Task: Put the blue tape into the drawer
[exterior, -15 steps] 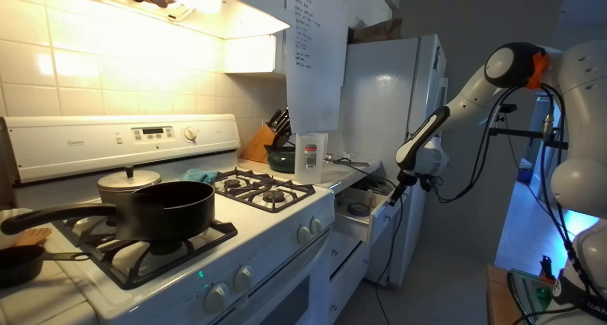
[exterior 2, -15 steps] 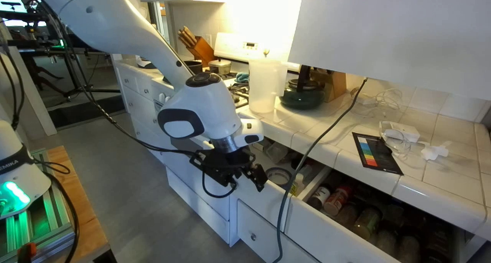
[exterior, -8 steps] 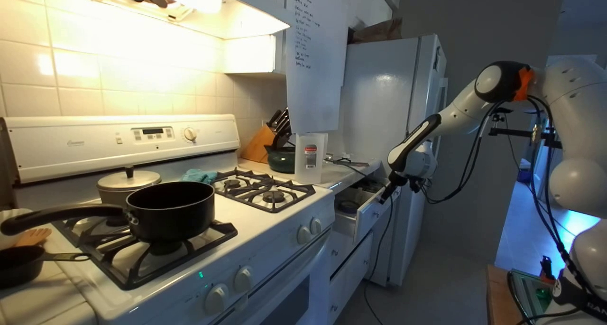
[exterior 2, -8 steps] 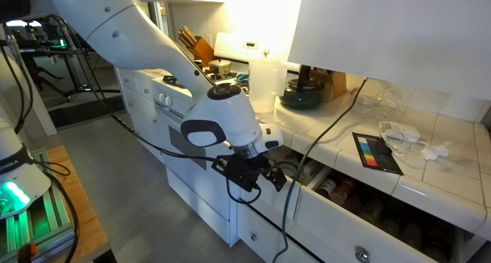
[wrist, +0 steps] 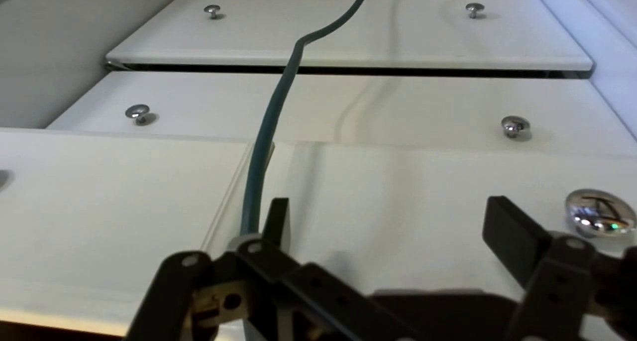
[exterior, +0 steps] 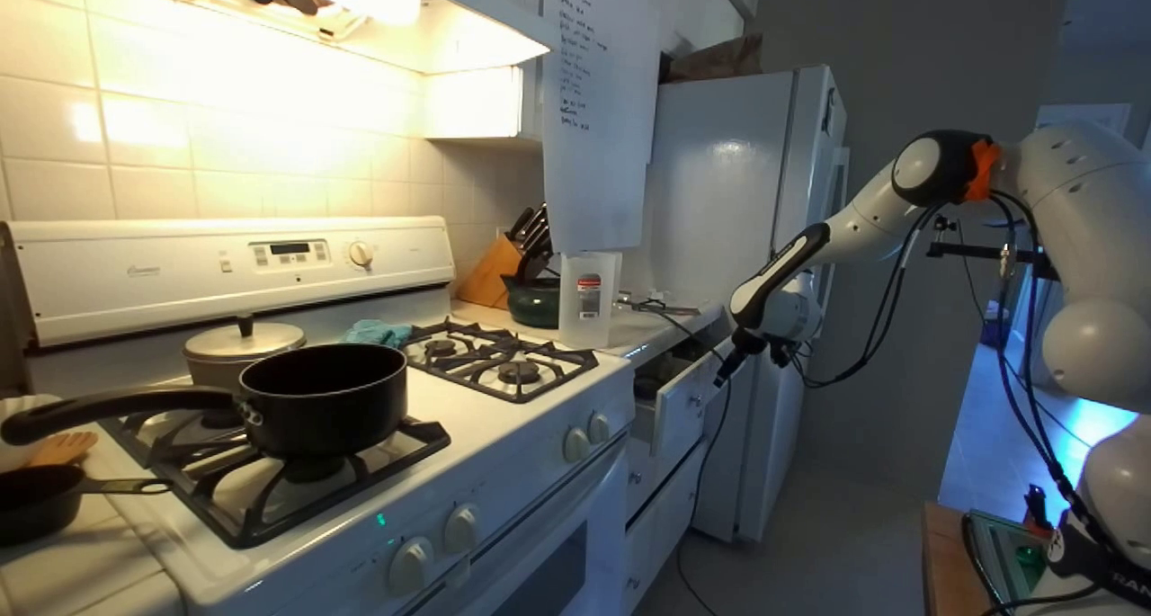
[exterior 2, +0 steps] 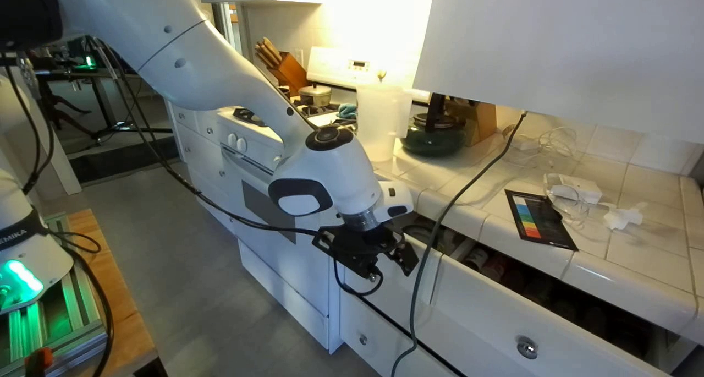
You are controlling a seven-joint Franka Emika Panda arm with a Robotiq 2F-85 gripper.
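1. In both exterior views, the wide white-fronted kitchen drawer (exterior: 681, 409) stands partly pulled out beneath the white tiled counter (exterior 2: 462, 203). A seam divides its front; whether it is 1 drawer or 2 side by side, I cannot tell.
2. The blue tape (exterior: 646, 388), a flat ring-shaped roll looking dark in the shade, lies inside at the end nearest the white gas stove (exterior: 521, 472).
3. In an exterior view, small jars (exterior 2: 477, 257) sit in the drawer's other end, mostly in shadow.
4. The black 2-fingered gripper (wrist: 390, 226) is released and grasps nothing: its fingers (wrist: 512, 236) are spread wide just beside the drawer's front. Whether they touch it, I cannot tell.
5. The wrist view shows 2 lower white drawer fronts (wrist: 423, 102), each with 2 round metal knobs (wrist: 515, 125); a dark-green cable (wrist: 278, 102) crosses both and passes behind 1 finger.
6. An exterior view alone shows a brown wooden block (exterior 2: 291, 74) holding wooden-handled knives (exterior 2: 268, 52); in an exterior view, another wooden block (exterior: 490, 270) holds dark-handled knives (exterior: 532, 231).
7. The tall translucent plastic pitcher (exterior 2: 379, 124) turns a red-and-grey label (exterior: 589, 297) to an exterior camera, its print too small to read.
8. "EMIKA" can be read on the black band (exterior 2: 16, 234) of the white robot base (exterior 2: 41, 258); handwriting on the white paper sheet (exterior: 593, 175) is too blurred to read.
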